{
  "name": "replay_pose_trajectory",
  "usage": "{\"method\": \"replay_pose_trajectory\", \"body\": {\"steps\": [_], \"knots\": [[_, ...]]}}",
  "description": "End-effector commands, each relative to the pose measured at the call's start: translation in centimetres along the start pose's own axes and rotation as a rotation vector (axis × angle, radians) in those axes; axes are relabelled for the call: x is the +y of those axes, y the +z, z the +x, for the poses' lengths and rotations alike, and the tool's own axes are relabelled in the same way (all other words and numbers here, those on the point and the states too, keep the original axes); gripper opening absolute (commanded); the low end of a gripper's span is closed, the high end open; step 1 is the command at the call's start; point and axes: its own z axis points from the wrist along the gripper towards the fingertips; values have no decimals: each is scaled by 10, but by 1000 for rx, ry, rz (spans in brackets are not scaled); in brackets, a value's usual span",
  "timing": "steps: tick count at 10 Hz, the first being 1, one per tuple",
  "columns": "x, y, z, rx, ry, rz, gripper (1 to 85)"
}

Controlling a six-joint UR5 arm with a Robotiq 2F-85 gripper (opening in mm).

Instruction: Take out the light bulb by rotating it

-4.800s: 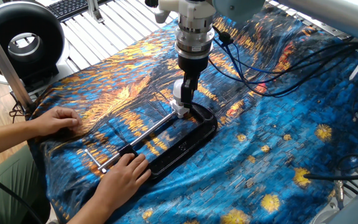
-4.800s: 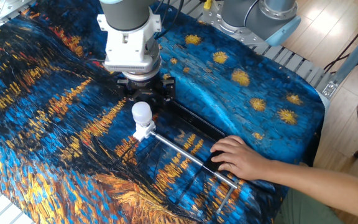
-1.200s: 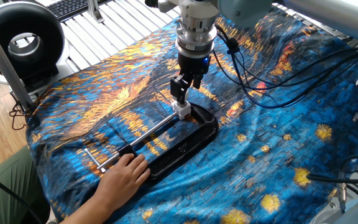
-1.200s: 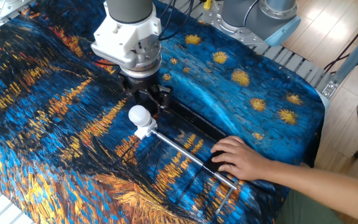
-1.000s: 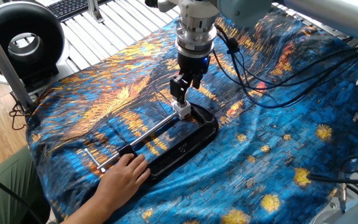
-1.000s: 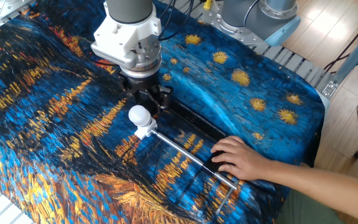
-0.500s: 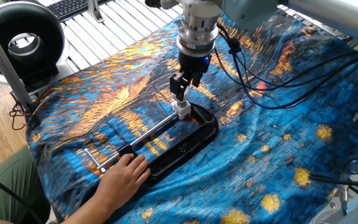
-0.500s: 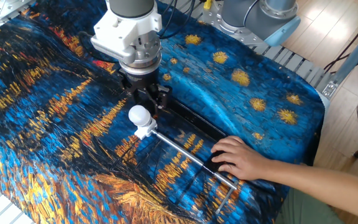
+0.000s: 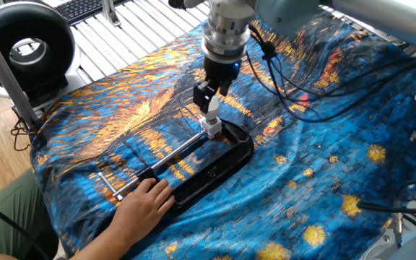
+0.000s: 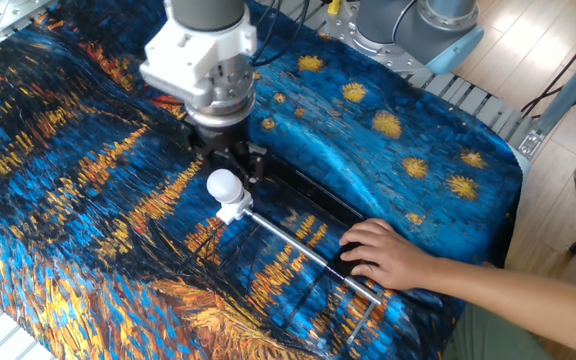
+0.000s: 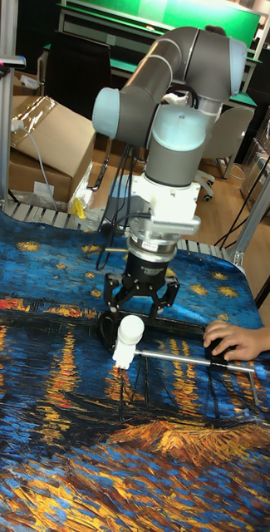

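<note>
The light bulb (image 10: 224,184) is a small white frosted globe, upright in a short white socket (image 10: 230,210) at the end of a black base (image 9: 215,170). It also shows in one fixed view as the bulb (image 9: 212,113) and in the tall view as the bulb (image 11: 131,330). My gripper (image 10: 231,163) hangs just above and behind the globe, its fingers spread to either side; it looks open. The same gripper (image 9: 209,97) and gripper (image 11: 139,312) hold nothing that I can see. The bulb's neck is only partly hidden inside the socket.
A person's hand (image 10: 383,255) presses down the near end of the black base. A metal rod (image 10: 308,250) runs from the socket toward that hand. A patterned blue and orange cloth (image 9: 323,180) covers the table. Cables (image 9: 302,94) trail behind the arm. A black ring-shaped device (image 9: 24,47) stands at the far left.
The gripper has turned about its vertical axis above the bulb. The bulb still sits in the socket. A second hand seen on the cloth in the earliest frames is gone.
</note>
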Motion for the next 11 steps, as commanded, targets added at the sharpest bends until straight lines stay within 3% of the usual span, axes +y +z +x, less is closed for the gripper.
{"method": "replay_pose_trajectory", "body": {"steps": [1,3,7,11], "knots": [[2,1,-20,19,-26,-10,677],[-5,5,-21,27,-68,0,667],[-7,10,-6,57,-59,-27,610],[-8,7,1,82,-31,-21,450]]}}
